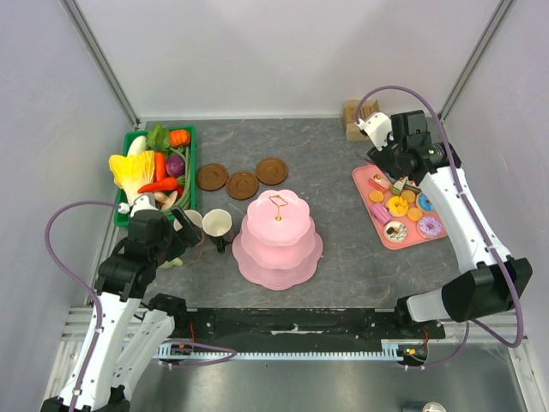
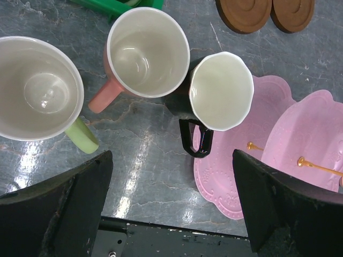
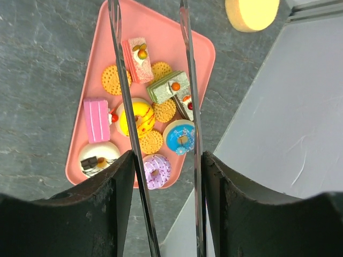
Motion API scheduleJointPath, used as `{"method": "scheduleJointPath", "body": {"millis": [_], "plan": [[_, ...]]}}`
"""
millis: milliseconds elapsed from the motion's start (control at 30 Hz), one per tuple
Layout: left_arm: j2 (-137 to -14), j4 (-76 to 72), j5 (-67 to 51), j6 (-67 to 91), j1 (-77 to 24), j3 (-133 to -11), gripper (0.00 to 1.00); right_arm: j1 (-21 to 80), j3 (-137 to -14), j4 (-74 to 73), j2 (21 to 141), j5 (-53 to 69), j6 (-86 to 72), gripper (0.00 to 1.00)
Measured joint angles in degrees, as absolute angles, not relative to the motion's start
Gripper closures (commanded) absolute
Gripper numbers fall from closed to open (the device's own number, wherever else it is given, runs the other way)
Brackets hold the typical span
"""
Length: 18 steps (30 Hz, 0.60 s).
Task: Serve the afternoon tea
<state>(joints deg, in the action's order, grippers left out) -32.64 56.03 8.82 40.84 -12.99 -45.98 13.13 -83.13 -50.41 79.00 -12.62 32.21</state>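
Three mugs stand together below my open left gripper [image 2: 171, 203]: a pale one with a green handle [image 2: 40, 88], a pink one [image 2: 147, 51] and a dark one [image 2: 221, 91]. The dark mug touches the pink tiered stand [image 1: 279, 240]. Three brown saucers [image 1: 242, 184] lie behind the stand. My right gripper [image 3: 167, 176] is shut on metal tongs [image 3: 126, 107], whose open arms hang above the pink tray [image 3: 155, 27]. On the tray lie orange biscuits [image 3: 113, 80], a purple donut [image 3: 156, 171], a blue donut [image 3: 179, 136] and cake bits [image 3: 136, 53].
A green crate of toy vegetables [image 1: 154, 167] stands at the back left. A yellow disc [image 3: 251, 12] lies beyond the tray, near a small wooden block [image 1: 353, 120] in the back right corner. Grey walls close in on both sides.
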Motion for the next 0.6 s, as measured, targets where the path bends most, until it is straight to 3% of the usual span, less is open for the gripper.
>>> {"method": "scheduleJointPath", "body": {"millis": [600], "plan": [[-34.00,55.59,8.40,40.84,-12.99,-45.89,0.02,6.96,-85.89,-54.35,91.35,-10.90,37.17,0.42]]}}
